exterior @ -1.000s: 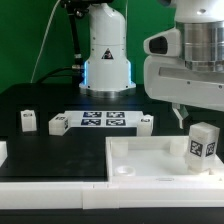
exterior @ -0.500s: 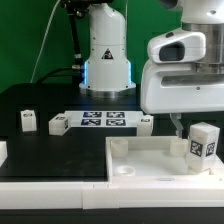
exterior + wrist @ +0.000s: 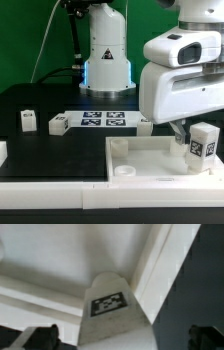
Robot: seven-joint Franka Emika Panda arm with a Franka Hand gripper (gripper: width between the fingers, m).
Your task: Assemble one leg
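A leg [image 3: 203, 143], a small white block with a black-and-white marker, stands upright on the large flat white square piece [image 3: 150, 160] at the exterior view's right. My gripper [image 3: 187, 137] hangs just above and behind it. In the wrist view the leg [image 3: 112, 308] fills the middle. My gripper [image 3: 122, 339] is open, with its dark fingertips [image 3: 40, 337] standing apart on either side of the leg. I see no contact with the leg. Three more legs [image 3: 28, 120] [image 3: 58, 125] [image 3: 146, 123] lie on the black table.
The marker board [image 3: 104, 120] lies between the loose legs at the table's middle. The robot base [image 3: 106, 55] stands behind it. A round corner socket [image 3: 124, 171] shows on the square piece's near edge. Another white part [image 3: 2, 152] sits at the exterior view's left edge.
My gripper has turned in place near the leg on the square piece. The legs and the square piece have not moved.
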